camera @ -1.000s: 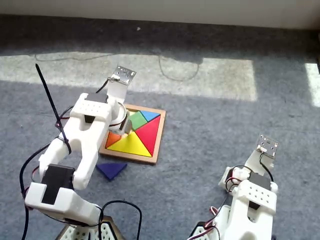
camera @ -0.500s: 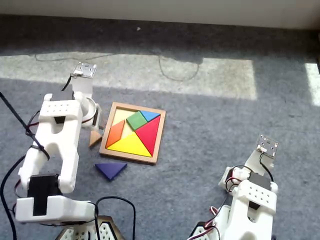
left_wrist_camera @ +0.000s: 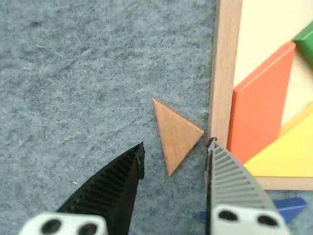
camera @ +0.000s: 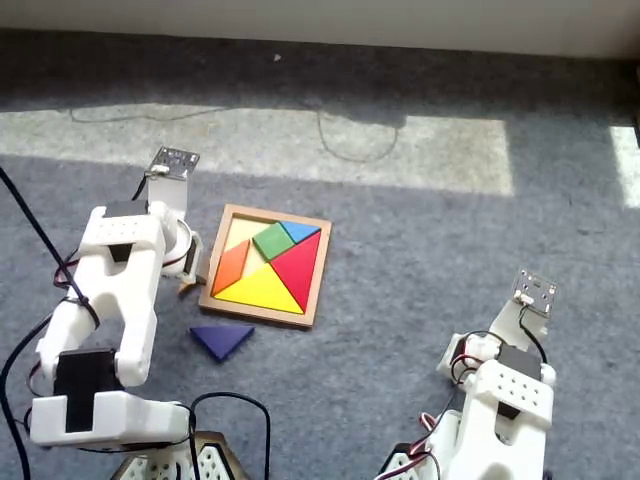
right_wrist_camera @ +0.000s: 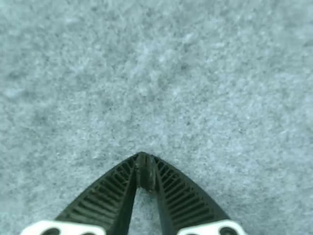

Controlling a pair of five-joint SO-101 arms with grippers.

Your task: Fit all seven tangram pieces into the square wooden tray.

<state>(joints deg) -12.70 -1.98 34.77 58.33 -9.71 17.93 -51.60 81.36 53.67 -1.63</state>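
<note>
A plain wooden triangle (left_wrist_camera: 177,133) touching the square wooden tray (left_wrist_camera: 223,73) is straddled by the spread left gripper (left_wrist_camera: 176,145); the right gripper (right_wrist_camera: 145,156) is clenched empty.

Grey carpet (camera: 420,250); pale wood tray (left_wrist_camera: 225,58); tan triangle (left_wrist_camera: 177,134); navy triangle (camera: 222,339).

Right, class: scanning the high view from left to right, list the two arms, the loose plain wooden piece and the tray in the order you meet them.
The white left arm → small plain wooden triangle → square wooden tray → white right arm.
</note>
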